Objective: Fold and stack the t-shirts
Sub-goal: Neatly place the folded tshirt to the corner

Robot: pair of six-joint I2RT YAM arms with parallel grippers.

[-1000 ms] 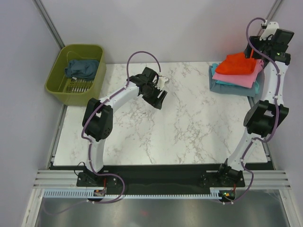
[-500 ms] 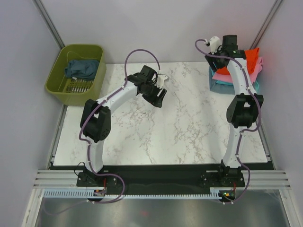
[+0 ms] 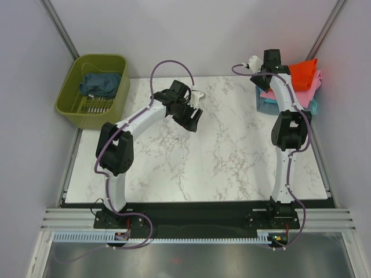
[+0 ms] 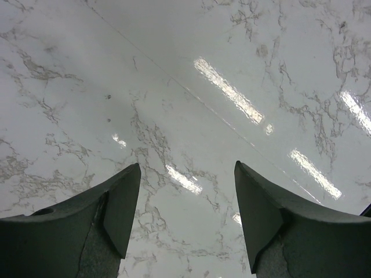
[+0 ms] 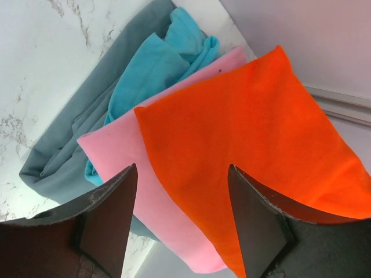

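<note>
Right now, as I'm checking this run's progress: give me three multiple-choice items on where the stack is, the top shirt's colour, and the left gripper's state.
1. Where is the stack?
A) far right of the table
B) table centre
C) near left edge

2. The top shirt is:
A) pink
B) orange
C) teal

3. The left gripper is:
A) shut on a shirt
B) shut, empty
C) open, empty

Key: 1A, the top view shows it at the far right edge. 2B, orange lies over pink. 3C, its jaws stand apart over bare marble.
</note>
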